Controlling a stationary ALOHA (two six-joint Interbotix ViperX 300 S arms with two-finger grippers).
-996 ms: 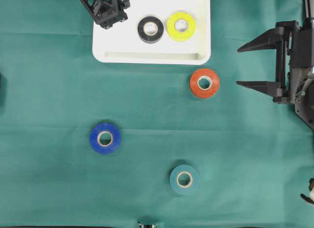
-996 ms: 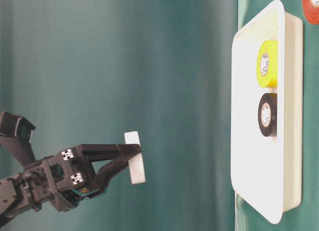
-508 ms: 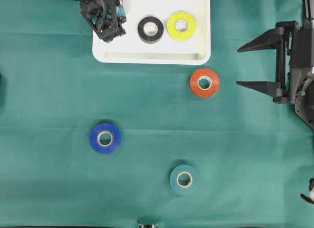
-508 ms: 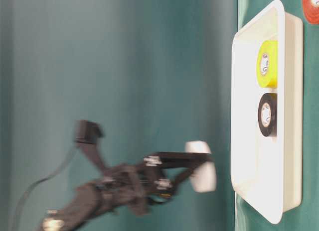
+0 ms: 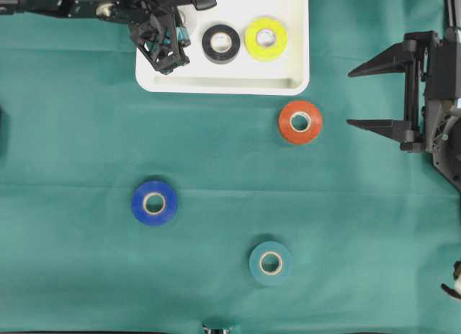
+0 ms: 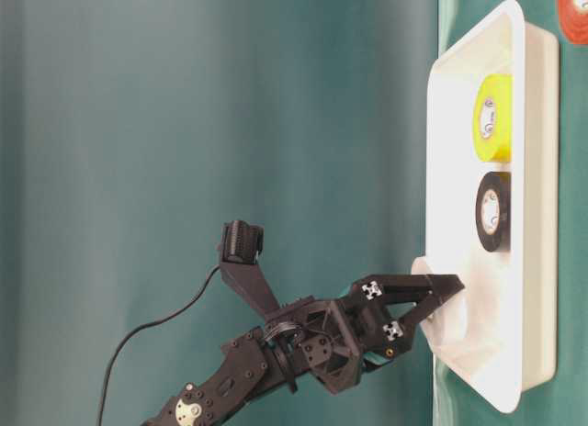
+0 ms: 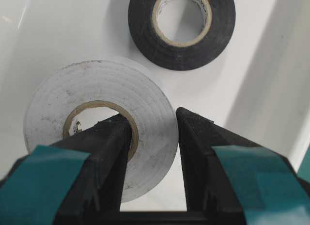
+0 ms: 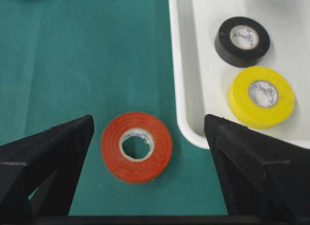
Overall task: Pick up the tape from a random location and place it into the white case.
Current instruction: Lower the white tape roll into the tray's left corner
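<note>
- Overhead: the left tool [image 5: 175, 40] is over the left end of the white case [image 5: 288, 68], which lies at the far edge of the green bench [image 5: 86, 132]. A black roll [image 5: 221, 43] and a yellow roll [image 5: 266, 38] lie flat inside it. An orange roll [image 5: 300, 122], a blue roll [image 5: 154, 202] and a teal roll [image 5: 271, 262] lie on the bench. The right tool [image 5: 374, 96], at the right, has its jaws wide apart and holds nothing.
- Table-level: the left tool [image 6: 439, 302] reaches into the case [image 6: 542, 169] with the white tape [image 6: 455, 325].
- Left wrist: the jaws are clamped on the white tape [image 7: 97, 113], one jaw in its core, one outside, just beside the black roll [image 7: 181, 28].
- Right wrist: the orange roll [image 8: 136, 146] lies between the spread jaws, beside the case [image 8: 181, 89].
</note>
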